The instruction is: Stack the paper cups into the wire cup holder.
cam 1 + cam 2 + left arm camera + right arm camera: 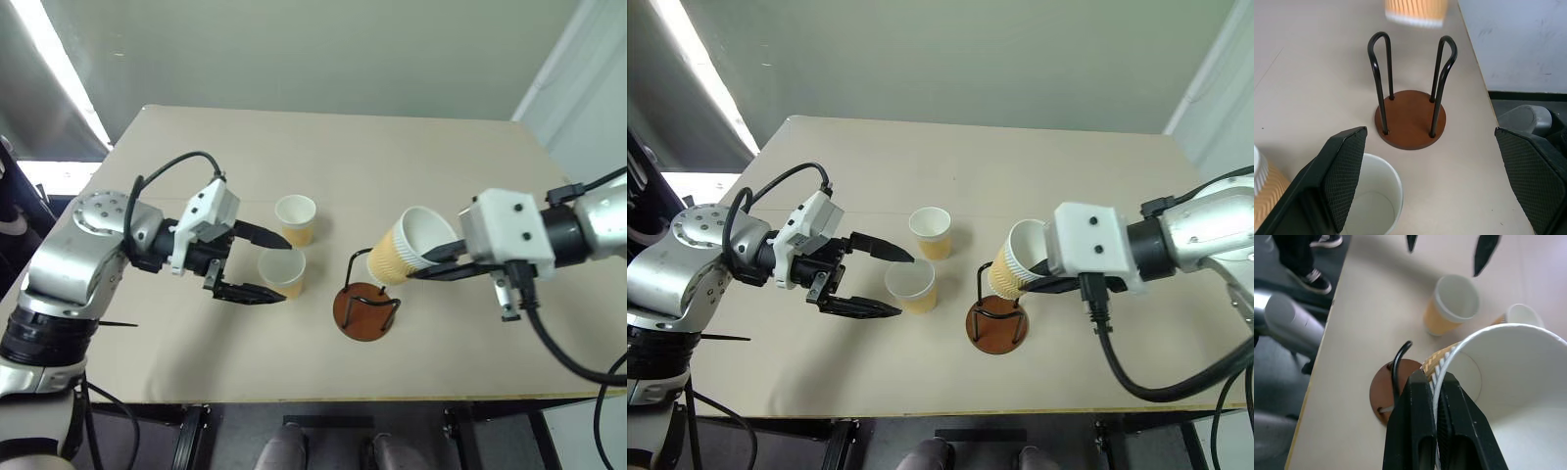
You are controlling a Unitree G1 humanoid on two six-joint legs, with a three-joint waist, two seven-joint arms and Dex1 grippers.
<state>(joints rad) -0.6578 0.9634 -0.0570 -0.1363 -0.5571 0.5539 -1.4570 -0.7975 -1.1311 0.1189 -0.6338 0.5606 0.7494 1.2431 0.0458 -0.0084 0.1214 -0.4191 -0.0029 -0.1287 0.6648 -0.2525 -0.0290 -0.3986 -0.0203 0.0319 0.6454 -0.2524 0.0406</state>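
Your right end effector (443, 262) is clamped on a tilted paper cup's (409, 247) rim above the wire cup holder (365, 308); your left end effector (263, 264) gapes empty, well above the other cups on the worktop (411, 157).

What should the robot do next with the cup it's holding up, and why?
Probably lower it, base first, between the wire loops. The right pincer is shut on the rim of a tilted paper cup that hangs just above the wire cup holder, whose base shows no cup on it. The cup likely needs straightening up as it goes down, so it slips in without catching the wires.
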